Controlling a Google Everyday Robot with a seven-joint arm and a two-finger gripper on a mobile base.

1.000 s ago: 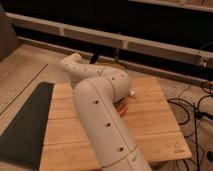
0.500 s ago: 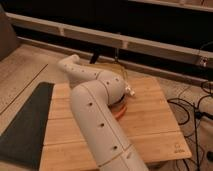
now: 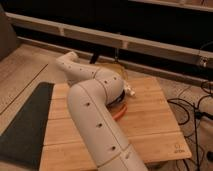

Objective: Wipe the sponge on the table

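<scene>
- We log a dark mat (image 3: 27, 125) lying flat at far left.
- Orange curved edge (image 3: 121, 113) at centre, mostly hidden.
- Black cables (image 3: 192, 107) loop across the floor (image 3: 25, 65), right side.

Warm, dim light over the whole scene. The table (image 3: 150, 120), pale bamboo planks, sits mid-floor, a small dark mark (image 3: 178, 148) at its near right corner. Left of the table and right up against its edge lies a dark green-grey mat (image 3: 25, 125). Beyond the mat, past the table's far left corner, the floor (image 3: 22, 72) shows light tan with a woven look. Behind the table a long pale rail (image 3: 95, 36) runs across, slanting down to the right, with a near-black wall (image 3: 75, 12) above it. Right of the table, black cables (image 3: 192, 107) loop across the floor.
</scene>
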